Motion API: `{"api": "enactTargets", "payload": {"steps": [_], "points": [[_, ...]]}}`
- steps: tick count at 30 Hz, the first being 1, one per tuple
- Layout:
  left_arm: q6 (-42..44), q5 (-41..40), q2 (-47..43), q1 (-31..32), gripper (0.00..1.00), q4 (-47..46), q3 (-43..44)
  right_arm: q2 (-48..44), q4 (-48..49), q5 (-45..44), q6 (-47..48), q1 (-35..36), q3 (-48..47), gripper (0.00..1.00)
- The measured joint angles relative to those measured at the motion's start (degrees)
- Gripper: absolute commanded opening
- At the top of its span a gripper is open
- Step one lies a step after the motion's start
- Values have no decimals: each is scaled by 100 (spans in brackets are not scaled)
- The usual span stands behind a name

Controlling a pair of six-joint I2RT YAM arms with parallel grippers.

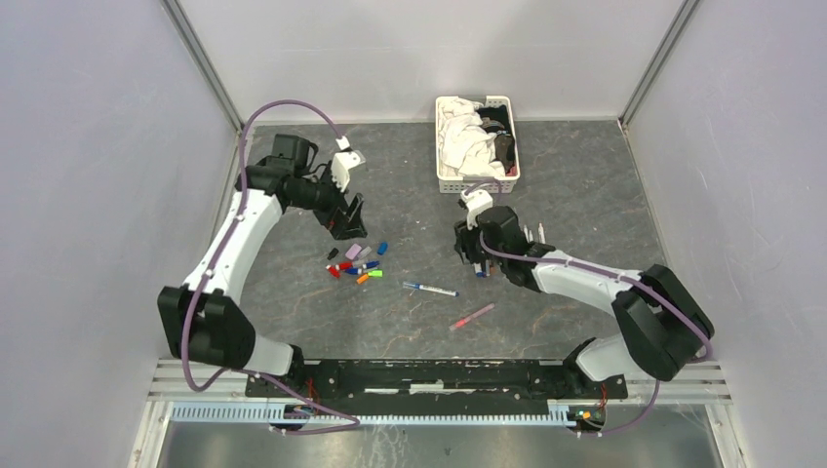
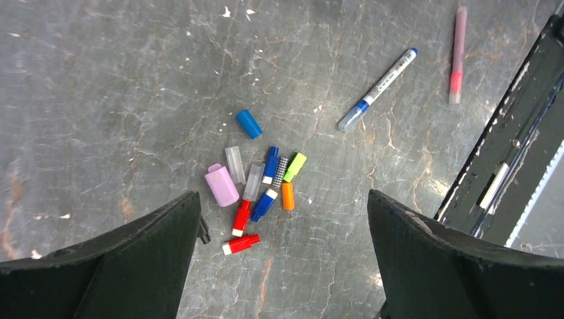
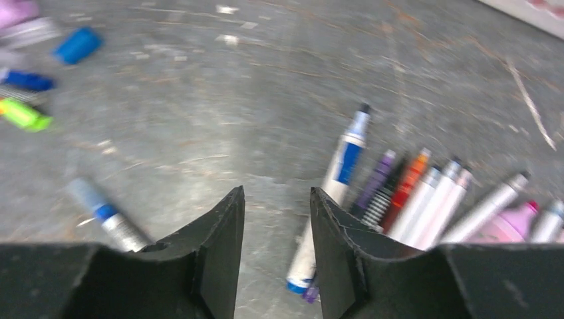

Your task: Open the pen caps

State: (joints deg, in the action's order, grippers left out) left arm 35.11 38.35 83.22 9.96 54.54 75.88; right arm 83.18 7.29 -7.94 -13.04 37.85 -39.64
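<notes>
Your left fingers (image 2: 159, 239) stand wide apart above the caps (image 2: 287, 195). Your right fingers (image 3: 223, 232) stand half apart and empty, just beside the pens (image 3: 414, 199).

Left gripper (image 2: 284, 195) gapes (right gripper (image 3: 277, 191) narrower).

About eleven pens (image 1: 429, 289), about a dozen caps (image 2: 249, 123), one basket (image 1: 478, 182).

A dark grey, marble-veined tabletop (image 1: 585, 195) fills the middle of the top view, flecked with pale scuffs. Plain pale walls close it in: a back wall (image 1: 419, 49) across the top, a left wall (image 1: 88, 195) and a right wall (image 1: 751, 146). An aluminium left post (image 1: 205, 63) and right post (image 1: 658, 63) slant through the upper corners. A ribbed metal rail (image 1: 439, 414) runs along the bottom edge. The light is even, the shadows faint.
</notes>
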Motion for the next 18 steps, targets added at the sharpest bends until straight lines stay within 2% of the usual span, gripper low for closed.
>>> {"api": "enactTargets", "payload": {"steps": [5, 9, 13, 18], "points": [[-428, -140, -570, -63, 100, -302, 4, -151, 105, 1567, 778, 188, 24, 52], [-616, -280, -883, -70, 100, -579, -11, 140, -52, 2258, 1244, 566, -20, 51], [-662, -304, -837, -122, 100, -675, -101, 538, -225, 2557, 1491, 870, -22, 48], [-787, -516, -850, -127, 100, -876, -299, 848, -367, 2520, 1646, 962, -138, 38]]}}
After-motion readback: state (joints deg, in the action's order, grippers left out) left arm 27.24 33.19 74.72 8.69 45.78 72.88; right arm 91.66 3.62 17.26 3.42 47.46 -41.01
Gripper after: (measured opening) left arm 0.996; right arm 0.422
